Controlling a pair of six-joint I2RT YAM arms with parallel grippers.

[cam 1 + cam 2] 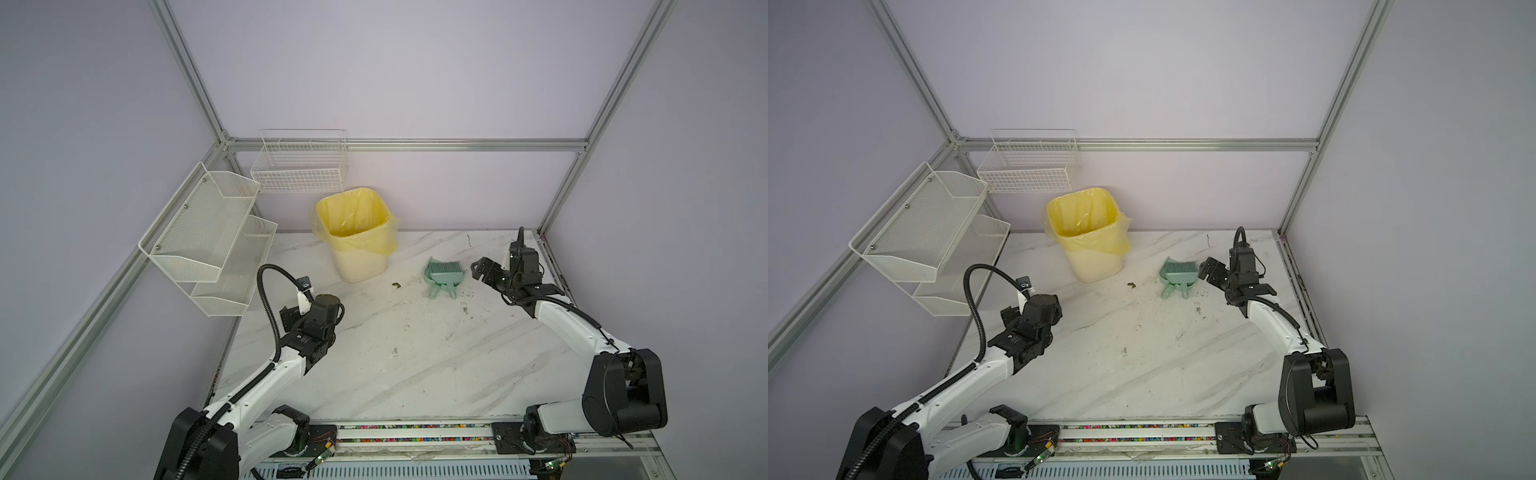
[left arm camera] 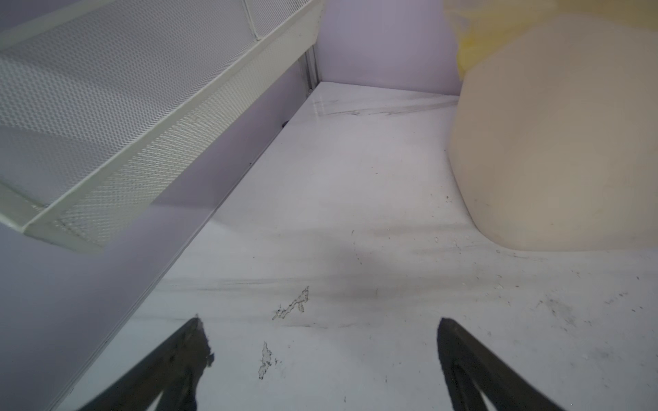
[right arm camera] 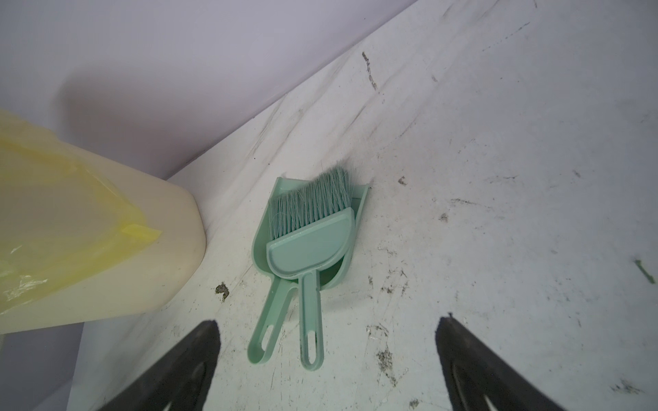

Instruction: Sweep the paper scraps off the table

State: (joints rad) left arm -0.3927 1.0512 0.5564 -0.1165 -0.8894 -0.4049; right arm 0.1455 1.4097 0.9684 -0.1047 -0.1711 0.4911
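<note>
The yellow-lined bin (image 1: 359,266) stands upright; the dustpan (image 3: 259,249) holds the brush (image 3: 306,249). Over the table (image 1: 415,365), left gripper (image 2: 320,323) and right gripper (image 3: 327,322) hover low, jaws wide apart, gripping nothing

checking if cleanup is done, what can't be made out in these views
Waste bin floor: both top views, yellow liner folds hide it.
Dustpan tray: right wrist view, the brush covers it.
Dark speck: both top views, too small to identify.
Table behind the bin: both top views, bin blocks it.
</note>
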